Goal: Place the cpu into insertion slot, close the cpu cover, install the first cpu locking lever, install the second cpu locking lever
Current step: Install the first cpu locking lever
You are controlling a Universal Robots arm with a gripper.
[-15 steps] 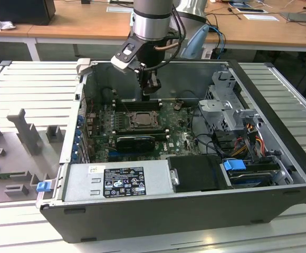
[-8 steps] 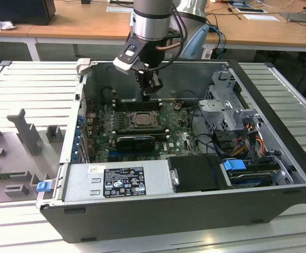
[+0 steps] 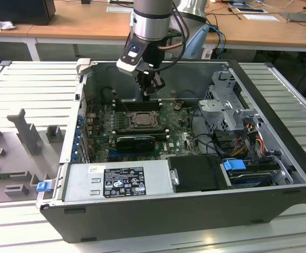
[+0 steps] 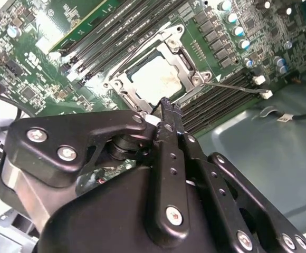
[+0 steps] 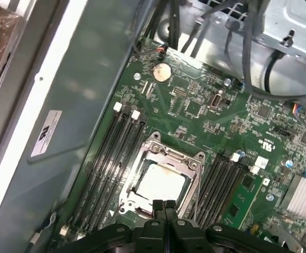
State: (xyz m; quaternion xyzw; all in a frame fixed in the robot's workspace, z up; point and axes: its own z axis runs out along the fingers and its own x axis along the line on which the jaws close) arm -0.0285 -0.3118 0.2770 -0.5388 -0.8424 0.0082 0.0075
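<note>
Inside the open computer case (image 3: 158, 221), which lay flat on a slatted grey table (image 3: 31, 84), the green circuit board (image 5: 206, 105) was seen spread across the floor of the box. The arm (image 3: 152, 21) was reaching straight down into the case from above, with the gripper (image 3: 152, 89) pointed at the board and hung over the far edge of the insertion slot (image 3: 142, 120) in the exterior view.

In both wrist views the gripper (image 5: 165, 204) (image 4: 167, 105) was shown with its two black fingers pressed together along a thin seam, so the jaws were fully closed and nothing was held between them. The tips were placed just over one side of the slot's metal frame; whether they touched it could not be told.

The slot was flanked on two sides by long black memory slots (image 5: 116, 158), whose long axis ran parallel to the sides of the slot. The cpu cover (image 5: 174, 155) (image 4: 182, 55) was laid down flat over the slot, its square window framing the chip.

The cpu (image 5: 161, 183) (image 4: 154, 79) was seated in the slot, lying flat with its pale silver face turned up through the window. Being square, it had no long axis, and its edges were lined up with the frame around it. A thin metal lever (image 4: 235, 87) was seen slanting out from one corner of the slot, across the neighbouring memory slots.
</note>
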